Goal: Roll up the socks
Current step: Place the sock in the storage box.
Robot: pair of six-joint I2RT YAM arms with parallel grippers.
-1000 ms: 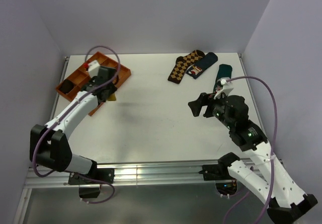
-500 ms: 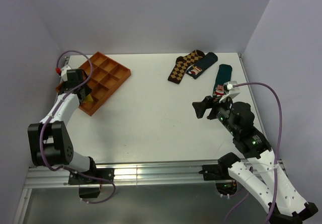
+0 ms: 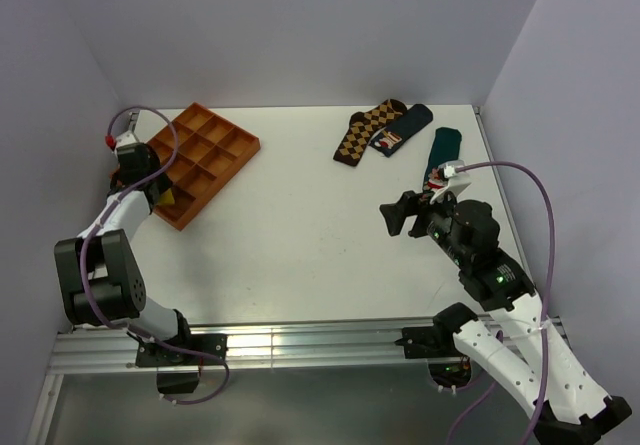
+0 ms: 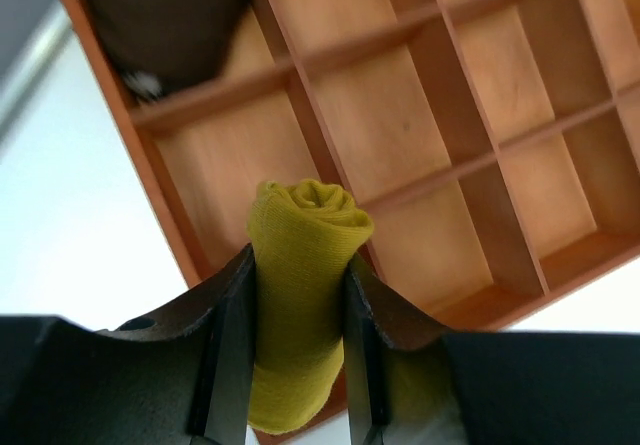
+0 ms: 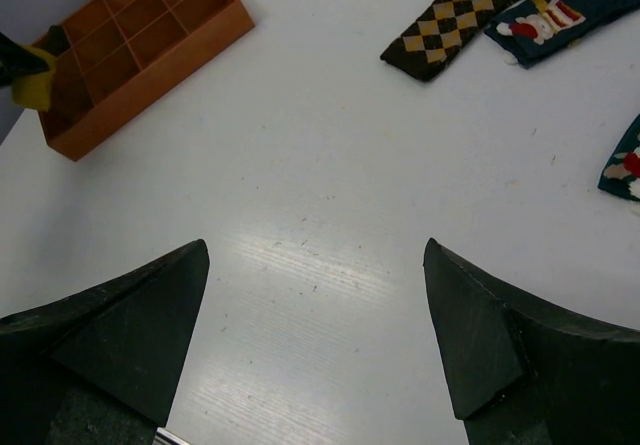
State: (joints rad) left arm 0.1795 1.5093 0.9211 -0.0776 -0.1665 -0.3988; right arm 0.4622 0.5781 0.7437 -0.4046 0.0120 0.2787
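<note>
Holding a rolled-up mustard-yellow sock (image 4: 308,215), the left gripper (image 4: 298,275) hangs over the near-left part of the orange tray (image 4: 470,75). Its fingers (image 4: 232,305) are clamped on the roll's two sides, and the coiled end points away from the wrist camera. The rolling looks done, so what remains is probably setting the roll into a compartment.

Placement is the weak spot. In the wrist view the roll lines up with a divider close to the tray's outer wall, not with the middle of a cell, and I cannot tell which compartment it is really above. If it is let go there, it could land on the divider or the rim and tip out onto the worktop (image 5: 330,145). The loose tail of fabric below the fingers could also spring open once the squeeze is gone, which would undo the roll. Coming down off-centre might catch a finger on the wall and shove the tray. One corner cell already holds a dark bundle (image 4: 165,15).

The right gripper (image 5: 315,265) hovers over bare worktop with its fingers wide apart and nothing between them. It is well clear of the argyle sock (image 5: 455,20) and the Santa sock (image 5: 545,20) at the far side, so there is little risk from that arm.
</note>
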